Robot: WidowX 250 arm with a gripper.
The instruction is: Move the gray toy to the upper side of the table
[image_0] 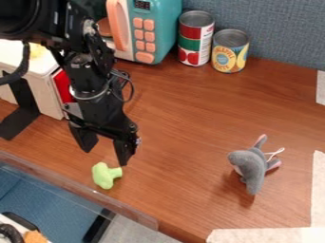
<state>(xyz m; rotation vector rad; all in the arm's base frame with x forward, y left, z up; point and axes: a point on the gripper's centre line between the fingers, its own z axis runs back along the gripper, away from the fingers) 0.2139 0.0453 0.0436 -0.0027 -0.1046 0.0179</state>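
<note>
- Gray toy sits at the lower right of the table, so it likely needs carrying upward.
- Fingers hang open near the green toy, presumably ready for grasping.

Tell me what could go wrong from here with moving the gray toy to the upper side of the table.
The open claw hangs close to the green toy, so a low sweep could knock it toward the table's near edge.
The gray toy has thin ears and a loose white string; a grip on those rather than the body might slip.
Two cans stand at the far side, and a wide placement could bump them.
</note>
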